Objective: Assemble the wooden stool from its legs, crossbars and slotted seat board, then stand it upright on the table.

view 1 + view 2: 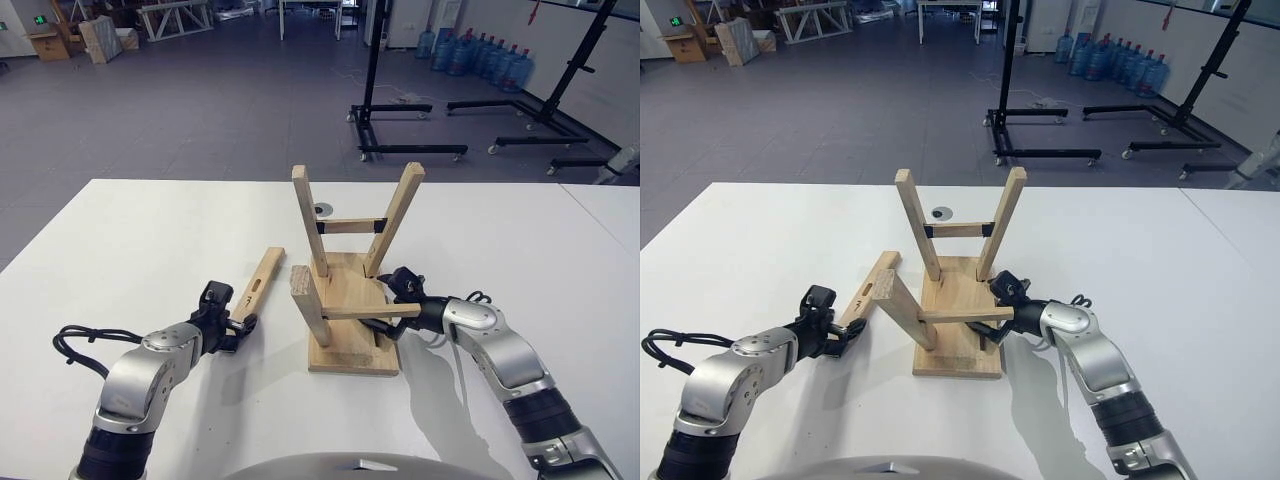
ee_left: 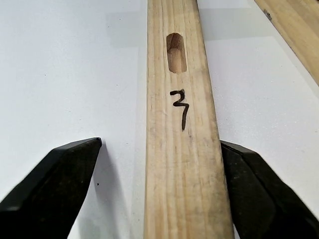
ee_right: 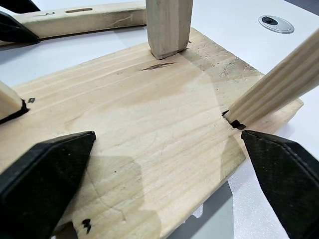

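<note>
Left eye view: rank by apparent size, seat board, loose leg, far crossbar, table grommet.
1. seat board
2. loose leg
3. far crossbar, which sits farther from the camera, so its true size is unsure
4. table grommet

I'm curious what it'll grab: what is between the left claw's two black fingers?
A loose pale wooden stool leg with an oval slot lies on the white table between the open left claw's fingers, in the left wrist view.

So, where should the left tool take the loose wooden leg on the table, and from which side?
Grip the loose pale wooden leg at its near end, short of the oval slot, from above across its width. It lies flat on the white table, so only the long side faces are free; the open left tool straddles them.
</note>
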`<state>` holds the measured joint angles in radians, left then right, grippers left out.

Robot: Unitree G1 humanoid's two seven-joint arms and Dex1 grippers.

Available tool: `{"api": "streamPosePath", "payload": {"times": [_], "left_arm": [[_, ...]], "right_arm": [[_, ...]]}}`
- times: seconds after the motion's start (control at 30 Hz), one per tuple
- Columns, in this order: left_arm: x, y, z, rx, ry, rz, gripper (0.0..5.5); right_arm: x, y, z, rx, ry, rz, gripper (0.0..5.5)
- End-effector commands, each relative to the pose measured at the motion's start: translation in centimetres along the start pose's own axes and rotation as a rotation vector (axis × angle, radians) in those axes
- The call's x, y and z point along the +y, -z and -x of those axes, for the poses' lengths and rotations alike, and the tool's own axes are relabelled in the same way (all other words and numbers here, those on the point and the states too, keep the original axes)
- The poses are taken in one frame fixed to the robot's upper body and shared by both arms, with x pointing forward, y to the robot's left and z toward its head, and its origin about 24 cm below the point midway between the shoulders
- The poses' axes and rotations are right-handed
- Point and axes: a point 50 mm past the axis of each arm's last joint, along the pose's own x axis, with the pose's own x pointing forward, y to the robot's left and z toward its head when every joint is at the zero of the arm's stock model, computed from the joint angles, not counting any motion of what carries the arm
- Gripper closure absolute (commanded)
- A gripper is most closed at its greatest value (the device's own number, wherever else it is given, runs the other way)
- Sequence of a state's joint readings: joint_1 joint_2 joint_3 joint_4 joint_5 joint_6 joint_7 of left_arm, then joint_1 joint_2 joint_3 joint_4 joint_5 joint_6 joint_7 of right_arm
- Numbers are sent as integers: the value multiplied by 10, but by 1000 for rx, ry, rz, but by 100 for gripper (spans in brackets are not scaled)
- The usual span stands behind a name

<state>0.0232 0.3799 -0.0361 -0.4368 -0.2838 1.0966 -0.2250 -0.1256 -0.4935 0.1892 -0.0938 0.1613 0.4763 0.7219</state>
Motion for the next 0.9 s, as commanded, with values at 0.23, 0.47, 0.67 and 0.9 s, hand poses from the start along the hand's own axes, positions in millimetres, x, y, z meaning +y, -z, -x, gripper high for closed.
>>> {"api": "streamPosePath", "payload": {"times": [0.23, 0.47, 0.67, 0.9], "left_arm": [[-3, 19, -5, 86, -40, 6, 282], [18, -11, 3, -15, -127, -81, 344], [61, -81, 37, -303, -240, -144, 344], [73, -163, 125, -935, 143, -131, 344]], "right_arm": [[4, 10, 0, 48, -4, -28, 10], [-7, 8, 5, 38, 34, -34, 10], [-25, 4, 17, 0, 91, -63, 10], [-73, -43, 94, -414, 118, -285, 10]]}}
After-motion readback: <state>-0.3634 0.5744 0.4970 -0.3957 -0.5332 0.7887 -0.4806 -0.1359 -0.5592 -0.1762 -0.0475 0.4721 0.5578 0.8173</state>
